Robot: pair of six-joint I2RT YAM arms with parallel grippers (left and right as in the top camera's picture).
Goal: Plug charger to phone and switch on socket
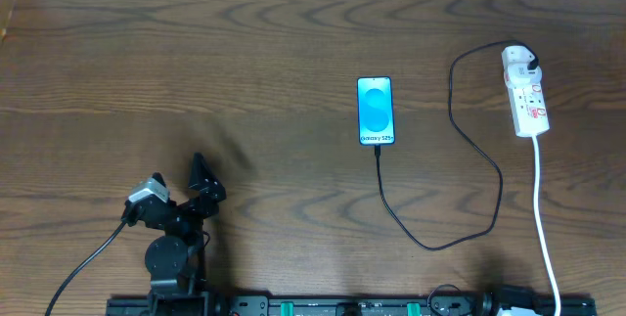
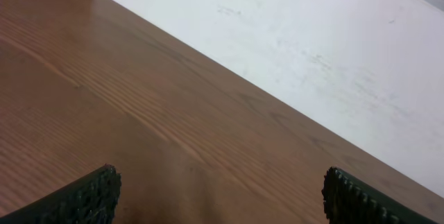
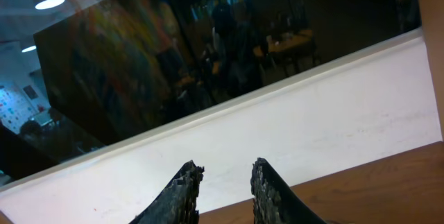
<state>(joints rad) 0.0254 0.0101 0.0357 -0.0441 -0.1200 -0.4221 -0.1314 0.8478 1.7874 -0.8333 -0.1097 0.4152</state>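
The phone (image 1: 376, 111) lies face up at the table's middle, its screen bright cyan. The charger's black cable (image 1: 494, 174) runs from the phone's near edge, loops right and climbs to the white adapter (image 1: 518, 60), which sits on the far end of the socket (image 1: 529, 103). The plug tip (image 1: 378, 152) touches the phone's near edge; how deep it sits I cannot tell. My left gripper (image 1: 205, 181) (image 2: 220, 186) stands open over bare wood at the near left, far from all of them. My right gripper (image 3: 227, 168) has a narrow gap, with nothing between its fingers, and points up at the wall.
The socket's thick white cord (image 1: 544, 218) runs from it to the near right edge. The arms' base rail (image 1: 342, 306) lines the near edge. A white wall (image 2: 312, 37) borders the far side of the wooden table (image 1: 196, 62).
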